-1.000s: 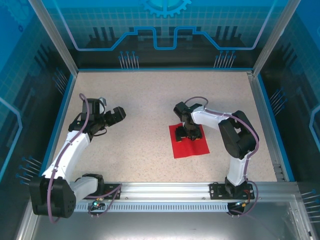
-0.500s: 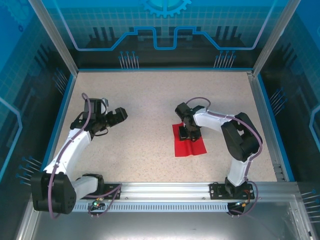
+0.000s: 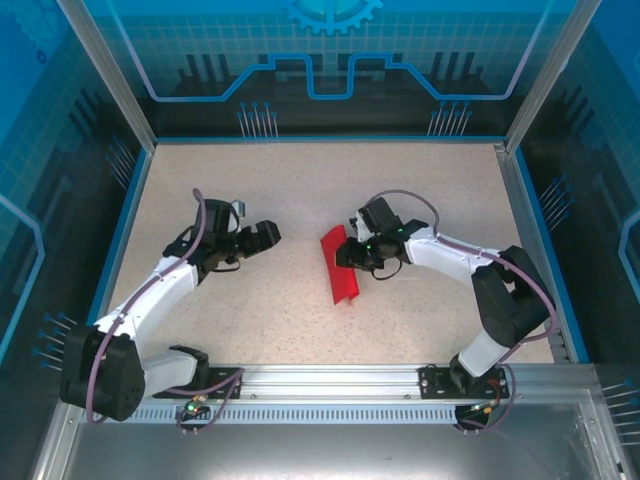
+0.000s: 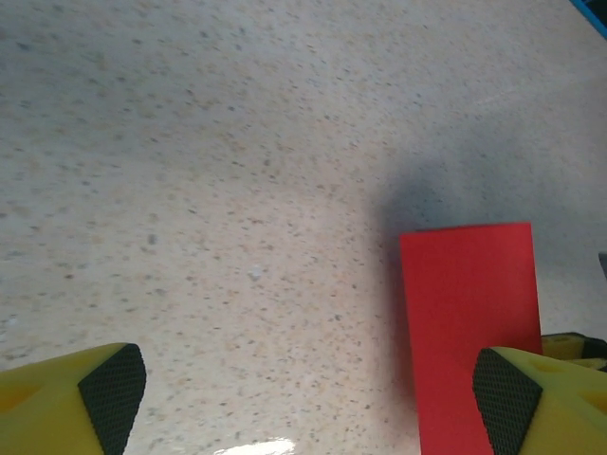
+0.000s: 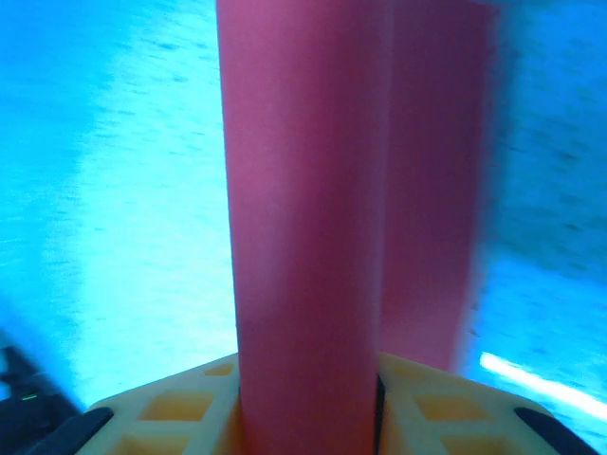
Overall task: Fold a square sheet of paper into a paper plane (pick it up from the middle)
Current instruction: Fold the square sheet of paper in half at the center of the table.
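Observation:
The square sheet of paper (image 3: 338, 266) is bright red and lifted off the table near its middle. It is bowed into a narrow, doubled-over strip. My right gripper (image 3: 352, 256) is shut on it from the right. In the right wrist view the sheet of paper (image 5: 303, 209) rises between the yellow fingers (image 5: 171, 415) of my right gripper (image 5: 308, 408). My left gripper (image 3: 268, 237) stands open a short way left of the sheet, pointing at it. In the left wrist view, the red sheet (image 4: 469, 313) lies just ahead of the right fingertip of my left gripper (image 4: 308, 398), which holds nothing.
The speckled beige table (image 3: 300, 180) is bordered by a blue rim (image 3: 130, 220) and clear enclosure walls. An aluminium rail (image 3: 330, 378) with both arm bases runs along the near edge.
My right gripper has shut on the flat sheet, lifted it and swung it left, so it now hangs bowed. My left arm has reached right toward the sheet.

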Tool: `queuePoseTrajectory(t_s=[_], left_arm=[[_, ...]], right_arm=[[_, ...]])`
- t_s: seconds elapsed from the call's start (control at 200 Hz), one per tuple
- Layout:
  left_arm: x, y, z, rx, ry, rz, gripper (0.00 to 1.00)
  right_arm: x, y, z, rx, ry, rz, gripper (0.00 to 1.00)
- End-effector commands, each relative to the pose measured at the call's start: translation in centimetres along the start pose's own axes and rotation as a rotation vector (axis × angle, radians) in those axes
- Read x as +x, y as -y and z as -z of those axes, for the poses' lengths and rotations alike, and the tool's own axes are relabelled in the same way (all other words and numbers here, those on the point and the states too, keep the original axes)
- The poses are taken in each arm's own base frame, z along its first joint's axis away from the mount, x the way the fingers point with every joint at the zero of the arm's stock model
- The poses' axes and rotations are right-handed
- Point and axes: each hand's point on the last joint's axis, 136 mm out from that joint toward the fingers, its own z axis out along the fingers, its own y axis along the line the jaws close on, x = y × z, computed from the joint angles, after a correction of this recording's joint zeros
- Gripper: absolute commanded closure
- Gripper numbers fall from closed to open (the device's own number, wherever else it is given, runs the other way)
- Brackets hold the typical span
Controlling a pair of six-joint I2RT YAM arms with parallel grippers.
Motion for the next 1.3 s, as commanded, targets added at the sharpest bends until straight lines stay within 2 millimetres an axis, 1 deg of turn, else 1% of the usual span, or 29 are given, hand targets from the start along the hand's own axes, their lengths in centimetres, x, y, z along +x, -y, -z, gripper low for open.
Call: queuePoseTrajectory(t_s=[0.0,0.105,0.225,0.305,0.395,0.4,0.415,0.555,0.63,0.76,0.855,0.97,1.085,1.23,1.295], left_arm=[[1.1,1.8,-1.3,0.077,-0.009,0.022,0.08],[2.1,2.9,-2.2,0.109,-0.027,0.024,0.10],[3.4,4.0,-3.6,0.158,-0.064,0.044,0.23],[4.3,4.8,-4.7,0.187,-0.102,0.048,0.32],[5.3,5.5,-5.8,0.192,-0.138,0.040,0.38],[5.4,5.6,-5.9,0.192,-0.140,0.039,0.39],[5.5,5.6,-6.1,0.191,-0.147,0.036,0.39],[6.5,7.0,-7.5,0.203,-0.181,0.011,0.49],[6.9,7.5,-8.2,0.205,-0.189,0.006,0.52],[7.6,8.1,-9.4,0.204,-0.214,-0.003,0.55],[7.8,8.5,-10.0,0.210,-0.213,-0.007,0.56],[8.0,8.5,-10.7,0.201,-0.216,0.003,0.58],[8.3,8.8,-11.4,0.202,-0.227,0.015,0.63],[9.0,9.4,-12.8,0.195,-0.253,0.018,0.75],[9.1,9.7,-13.4,0.194,-0.257,0.006,0.78]], right_arm=[[-0.6,-2.4,0.4,-0.187,-0.006,-0.029,0.68],[-0.7,-1.9,-0.1,-0.214,-0.006,-0.062,0.68],[-0.5,-0.5,-0.9,-0.219,-0.011,-0.105,0.69],[-0.8,0.2,-1.1,-0.210,-0.005,-0.119,0.69],[-0.9,1.3,-1.5,-0.188,-0.007,-0.127,0.68],[-0.5,1.7,-1.7,-0.180,-0.016,-0.135,0.68],[-0.1,2.1,-1.9,-0.171,-0.025,-0.141,0.68],[0.4,3.9,-2.5,-0.127,-0.028,-0.144,0.67],[0.6,4.8,-2.7,-0.091,-0.028,-0.143,0.67],[0.8,5.5,-2.9,-0.066,-0.025,-0.146,0.67],[0.9,5.9,-3.0,-0.051,-0.025,-0.149,0.67],[1.0,6.3,-3.2,-0.035,-0.028,-0.155,0.67],[1.1,6.6,-3.4,-0.025,-0.032,-0.158,0.67],[1.5,6.9,-3.6,-0.017,-0.041,-0.164,0.67],[1.5,7.0,-3.5,-0.012,-0.041,-0.167,0.67]])
